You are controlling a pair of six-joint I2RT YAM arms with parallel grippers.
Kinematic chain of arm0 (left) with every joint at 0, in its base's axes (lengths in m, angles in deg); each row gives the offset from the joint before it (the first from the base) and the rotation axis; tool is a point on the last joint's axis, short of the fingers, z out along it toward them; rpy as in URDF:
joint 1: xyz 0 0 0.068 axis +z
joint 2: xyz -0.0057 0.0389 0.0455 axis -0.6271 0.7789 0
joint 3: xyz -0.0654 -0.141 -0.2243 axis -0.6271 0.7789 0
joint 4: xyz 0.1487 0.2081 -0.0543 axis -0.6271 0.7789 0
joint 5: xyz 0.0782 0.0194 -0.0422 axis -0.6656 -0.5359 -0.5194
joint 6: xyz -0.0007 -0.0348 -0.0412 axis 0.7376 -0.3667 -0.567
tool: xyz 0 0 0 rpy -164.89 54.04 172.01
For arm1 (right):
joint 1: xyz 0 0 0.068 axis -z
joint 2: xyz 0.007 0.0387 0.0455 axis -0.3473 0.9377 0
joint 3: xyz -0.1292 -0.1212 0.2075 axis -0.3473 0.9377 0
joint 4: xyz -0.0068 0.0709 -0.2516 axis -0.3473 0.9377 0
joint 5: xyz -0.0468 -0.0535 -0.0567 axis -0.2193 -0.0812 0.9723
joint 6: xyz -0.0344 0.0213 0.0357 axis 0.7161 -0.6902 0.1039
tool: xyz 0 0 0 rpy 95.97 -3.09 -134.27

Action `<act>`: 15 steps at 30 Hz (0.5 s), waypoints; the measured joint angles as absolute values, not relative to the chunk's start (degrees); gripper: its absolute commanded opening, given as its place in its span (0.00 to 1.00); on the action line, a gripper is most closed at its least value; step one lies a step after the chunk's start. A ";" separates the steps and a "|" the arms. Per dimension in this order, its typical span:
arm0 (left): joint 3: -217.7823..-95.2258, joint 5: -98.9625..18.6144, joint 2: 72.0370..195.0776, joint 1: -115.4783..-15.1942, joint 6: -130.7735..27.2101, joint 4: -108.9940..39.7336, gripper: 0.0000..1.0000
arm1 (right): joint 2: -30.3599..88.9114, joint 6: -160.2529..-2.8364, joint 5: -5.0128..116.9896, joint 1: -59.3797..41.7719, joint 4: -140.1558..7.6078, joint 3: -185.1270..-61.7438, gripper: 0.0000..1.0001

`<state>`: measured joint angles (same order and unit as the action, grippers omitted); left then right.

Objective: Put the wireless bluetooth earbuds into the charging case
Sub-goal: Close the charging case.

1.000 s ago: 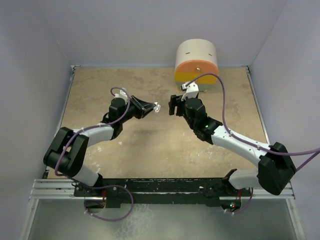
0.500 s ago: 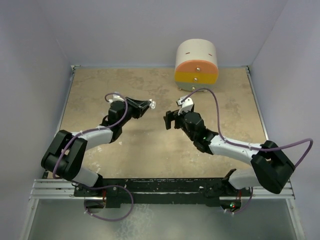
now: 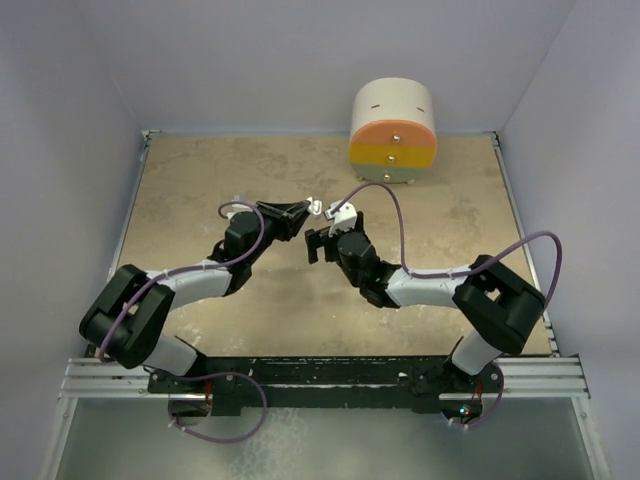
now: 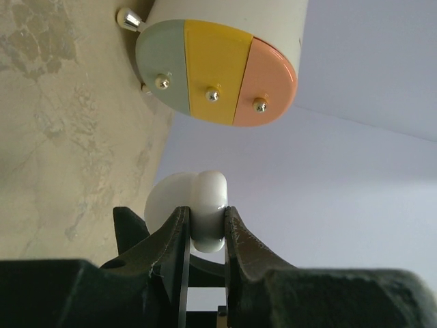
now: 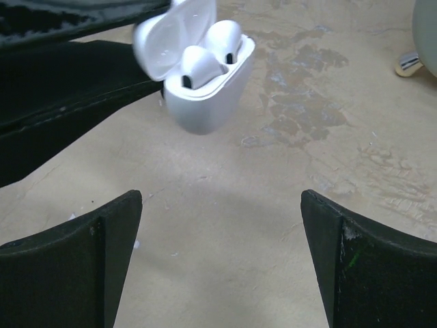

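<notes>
My left gripper (image 3: 303, 209) is shut on a small white charging case (image 3: 314, 207) and holds it above the table. In the left wrist view the case (image 4: 205, 203) is pinched between the jaws of that gripper (image 4: 205, 229). In the right wrist view the case (image 5: 205, 92) has its lid open, and two white earbuds (image 5: 198, 65) sit in its wells. My right gripper (image 3: 318, 243) is open and empty, just right of and below the case. It shows wide open in its own view (image 5: 222, 199). No black earbuds are in view.
A round cream drawer unit (image 3: 392, 125) with orange, yellow and pale green fronts stands at the back right of the beige table (image 3: 200, 180). It also shows in the left wrist view (image 4: 218, 75). Grey walls close in the sides.
My right arm has swung left and come close to the case. My left gripper has shifted slightly, still holding the case.
</notes>
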<state>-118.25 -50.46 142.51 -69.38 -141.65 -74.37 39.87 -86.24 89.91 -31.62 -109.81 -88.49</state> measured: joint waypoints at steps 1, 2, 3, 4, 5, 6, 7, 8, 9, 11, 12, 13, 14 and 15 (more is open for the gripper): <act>-117.94 -50.63 142.09 -69.60 -141.89 -74.35 0.00 | 40.09 -86.39 90.37 -31.62 -110.24 -88.51 1.00; -117.59 -50.72 141.63 -69.75 -142.24 -74.46 0.00 | 40.09 -86.57 91.05 -31.62 -110.66 -88.51 1.00; -117.24 -50.76 141.13 -69.80 -142.61 -74.50 0.00 | 40.07 -86.76 91.40 -31.62 -111.49 -88.51 1.00; -116.80 -50.87 140.54 -69.78 -142.81 -74.48 0.00 | 40.05 -86.83 91.62 -31.62 -112.34 -88.51 1.00; -116.37 -50.98 140.02 -69.78 -143.05 -74.48 0.00 | 40.05 -86.98 91.75 -31.62 -113.28 -88.51 1.00; -115.78 -51.13 139.27 -69.78 -143.14 -74.48 0.00 | 40.05 -87.00 92.01 -31.62 -114.24 -88.51 1.00; -115.27 -51.24 138.66 -69.78 -143.20 -74.44 0.00 | 40.05 -87.02 92.29 -31.62 -115.03 -88.51 1.00; -114.86 -51.31 138.18 -69.78 -143.22 -74.44 0.00 | 40.05 -87.00 92.49 -31.62 -115.64 -88.51 1.00; -114.42 -51.33 137.70 -69.78 -143.25 -74.46 0.00 | 40.05 -86.98 92.64 -31.62 -116.26 -88.51 1.00; -113.70 -51.33 137.02 -69.78 -143.27 -74.44 0.00 | 40.07 -87.00 92.86 -31.62 -117.15 -88.53 1.00; -113.46 -51.33 136.85 -69.78 -143.27 -74.39 0.00 | 40.09 -87.00 93.02 -31.62 -117.33 -88.58 1.00; -113.28 -51.31 136.78 -69.78 -143.27 -74.33 0.00 | 40.22 -86.98 93.32 -31.62 -117.54 -88.68 1.00; -113.07 -51.27 136.74 -69.78 -143.29 -74.35 0.00 | 40.42 -86.98 93.76 -31.62 -117.83 -88.75 1.00; -112.80 -51.24 136.65 -69.78 -143.29 -74.33 0.00 | 40.64 -86.98 94.22 -31.62 -118.00 -88.86 1.00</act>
<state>-112.80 -51.24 136.65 -69.78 -143.29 -74.33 40.64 -86.98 94.22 -31.62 -118.00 -88.86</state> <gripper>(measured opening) 0.198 0.995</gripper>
